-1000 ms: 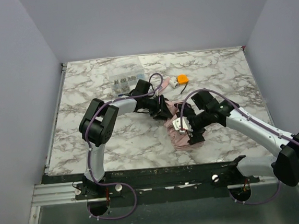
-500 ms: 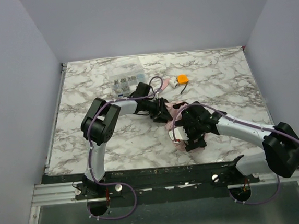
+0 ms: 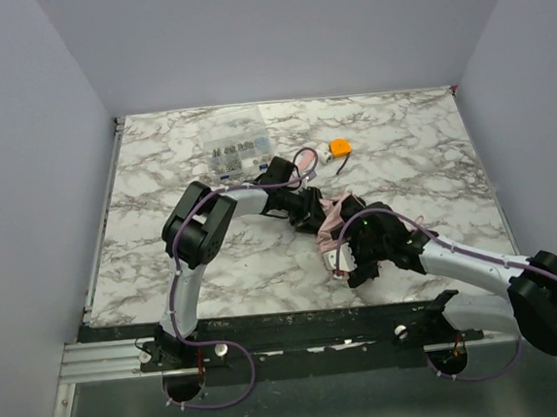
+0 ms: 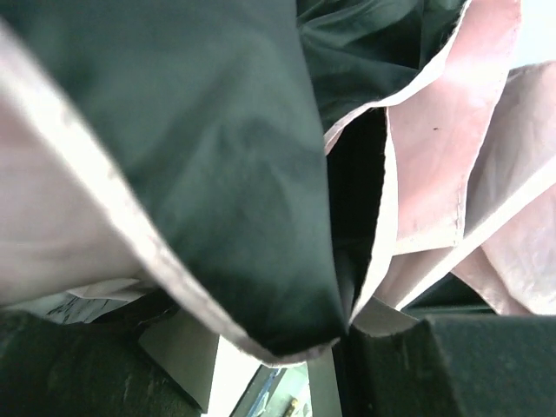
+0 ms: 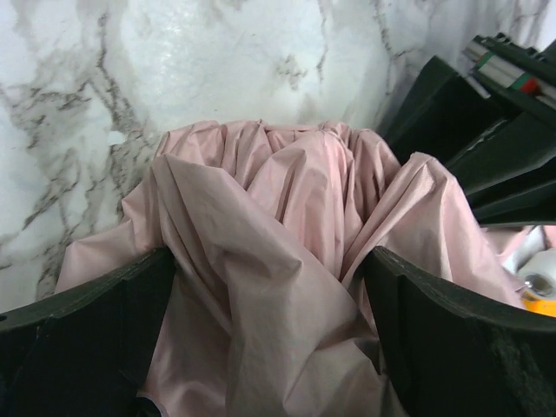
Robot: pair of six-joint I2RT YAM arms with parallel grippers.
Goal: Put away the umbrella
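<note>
The umbrella (image 3: 335, 215) lies as a crumpled pale pink bundle mid-table, between my two grippers. My left gripper (image 3: 314, 211) is at its far left end. In the left wrist view pink fabric with dark lining (image 4: 226, 174) drapes over the jaws and hides the fingertips (image 4: 78, 365). My right gripper (image 3: 350, 261) is at the near end. In the right wrist view its two dark fingers (image 5: 104, 313) stand on either side of the bunched pink fabric (image 5: 269, 226). The shaft, handle and strap are hidden.
A small orange-and-white gadget (image 3: 338, 149) lies behind the umbrella and also shows at the right edge of the right wrist view (image 5: 540, 291). A clear box of small parts (image 3: 238, 151) sits at the back left. The left arm's dark links (image 5: 469, 130) are just beyond the bundle.
My right gripper has swung round to the near end of the bundle and come down over it, still open. My left gripper has moved a little right. The pink bundle has been drawn narrower.
</note>
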